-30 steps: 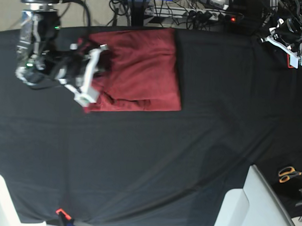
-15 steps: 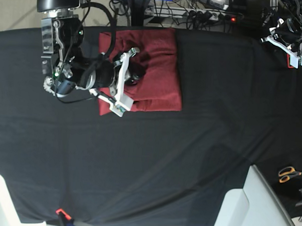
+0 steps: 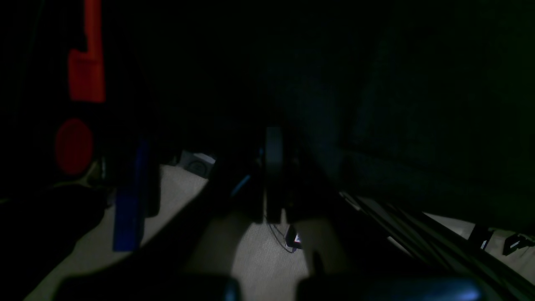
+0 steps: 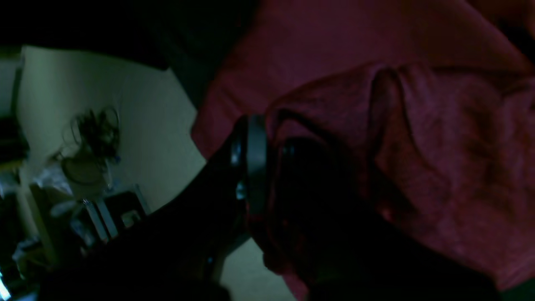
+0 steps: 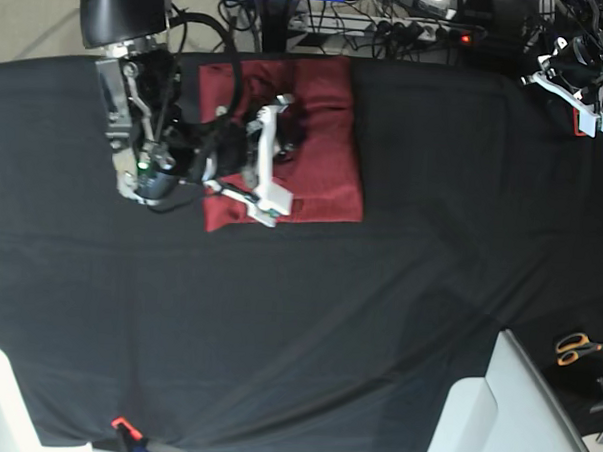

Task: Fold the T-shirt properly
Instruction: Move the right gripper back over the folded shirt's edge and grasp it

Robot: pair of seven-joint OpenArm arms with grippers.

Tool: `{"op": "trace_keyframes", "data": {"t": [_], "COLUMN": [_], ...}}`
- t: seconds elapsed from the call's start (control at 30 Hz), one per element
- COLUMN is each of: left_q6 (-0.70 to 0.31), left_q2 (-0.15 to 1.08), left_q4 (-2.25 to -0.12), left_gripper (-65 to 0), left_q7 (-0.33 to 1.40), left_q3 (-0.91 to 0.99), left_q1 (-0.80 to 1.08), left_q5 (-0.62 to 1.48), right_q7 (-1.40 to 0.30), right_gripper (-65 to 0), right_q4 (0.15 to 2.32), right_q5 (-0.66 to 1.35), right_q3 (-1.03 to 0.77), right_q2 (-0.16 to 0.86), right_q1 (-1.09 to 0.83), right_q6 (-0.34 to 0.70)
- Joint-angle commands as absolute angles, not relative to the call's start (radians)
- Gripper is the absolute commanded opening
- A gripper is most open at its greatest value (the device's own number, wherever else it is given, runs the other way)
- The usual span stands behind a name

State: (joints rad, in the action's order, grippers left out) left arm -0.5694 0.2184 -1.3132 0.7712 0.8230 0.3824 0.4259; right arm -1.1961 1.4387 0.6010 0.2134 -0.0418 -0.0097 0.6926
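Base view: the right end effector (image 5: 267,164) reaches sideways over the T-shirt (image 5: 320,157), folded at the black surface (image 5: 377,319)'s far edge; the left end effector (image 5: 568,93) sits apart.
Right wrist: jaws pinch a maroon fold.
Left wrist: jaws closed, empty.

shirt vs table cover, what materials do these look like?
T-shirt: soft knit, probably cotton jersey, matte maroon; the right wrist view shows a faintly heathered weave and rounded, limp folds.
Table cover: thin black woven cloth, matte with slight sheen; long shallow wrinkles run diagonally across it. Fibre type cannot be told.
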Motion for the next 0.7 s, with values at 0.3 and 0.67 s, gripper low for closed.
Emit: {"op": "trace_keyframes", "data": {"t": [0.3, 0.67], "left_q6": [-0.573, -0.573], "left_q2": [0.234, 0.234], "left_q4": [-1.326, -1.326], "left_gripper": [-65.0, -65.0], "left_q7": [0.757, 0.757], "left_q3": [0.828, 0.828], "left_q1": [0.386, 0.386], "left_q5": [0.440, 0.440], "right_q7": [-1.179, -1.184], "right_gripper": [-64.8, -64.8], "right_q4": [1.386, 1.376], "right_q5": [0.625, 0.627], "right_q3": [0.234, 0.240], "right_q2": [-0.045, -0.045], "right_q1": [0.038, 0.044], "right_q6": [0.659, 0.627]}}
